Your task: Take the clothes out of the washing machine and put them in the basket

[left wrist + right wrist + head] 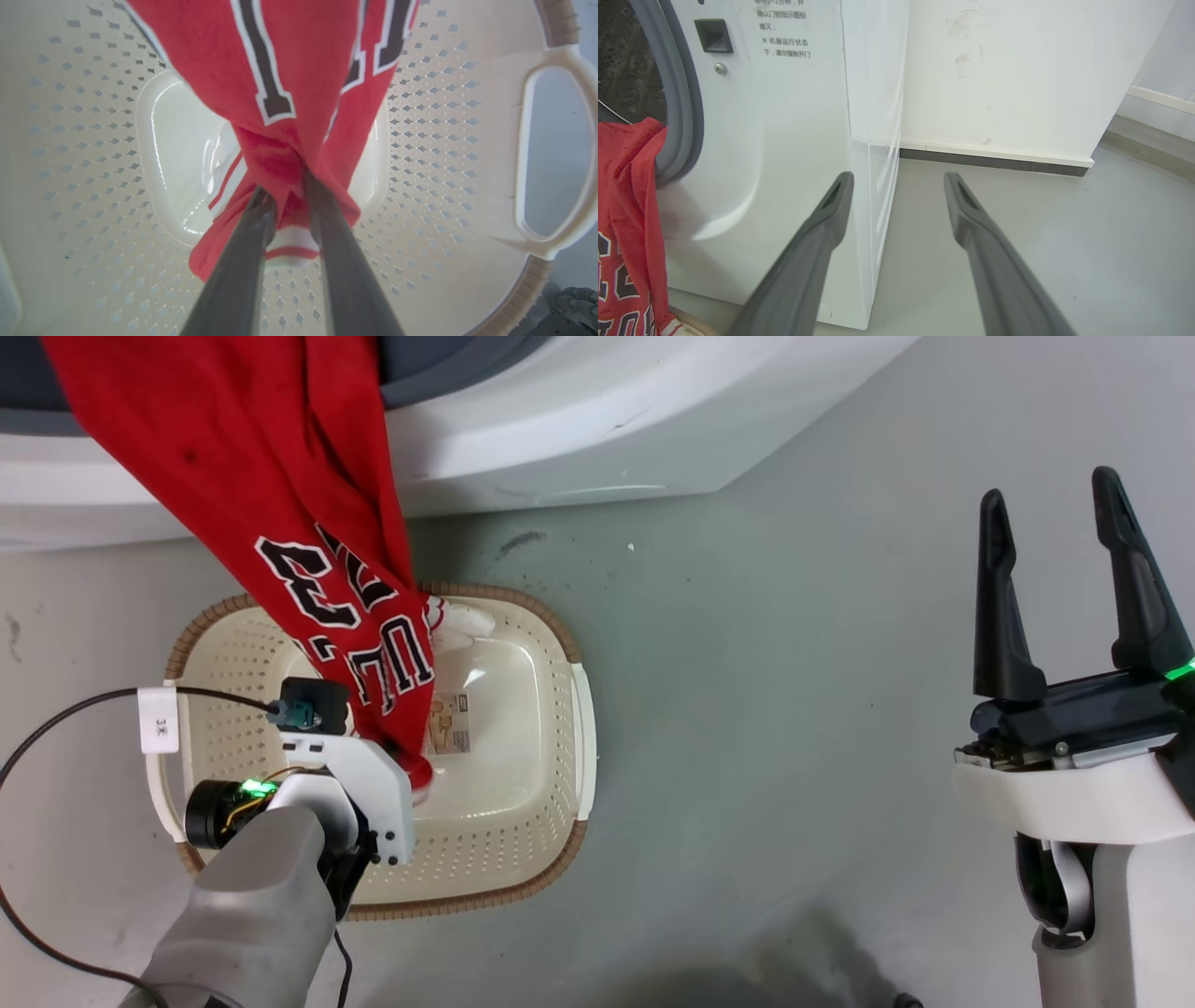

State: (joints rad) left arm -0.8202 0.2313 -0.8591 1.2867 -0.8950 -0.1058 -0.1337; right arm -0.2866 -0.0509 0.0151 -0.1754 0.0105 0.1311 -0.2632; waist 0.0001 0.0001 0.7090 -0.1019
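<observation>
The clothes [280, 485], a red jersey with black white-outlined letters, hang stretched from the washing machine [579, 439] porthole at the top left down into the cream basket [551, 803] on the floor. My left gripper [287, 186] is opening at the jersey's lower end inside the basket [444, 140], just above its bottom; red-white striped trim [289, 247] hangs below the fingers. In the head view the left wrist [345, 784] covers the fingers. My right gripper [1055, 541] stands open and empty far to the right over bare floor. The right wrist view has the jersey [626, 210] draped over the grey door seal [682, 116].
A black cable with a white tag [157, 719] runs across the basket's left side to my left wrist. A white wall with a dark skirting [994, 161] stands beside the washing machine [784, 140]. Grey floor [794, 709] lies between basket and right arm.
</observation>
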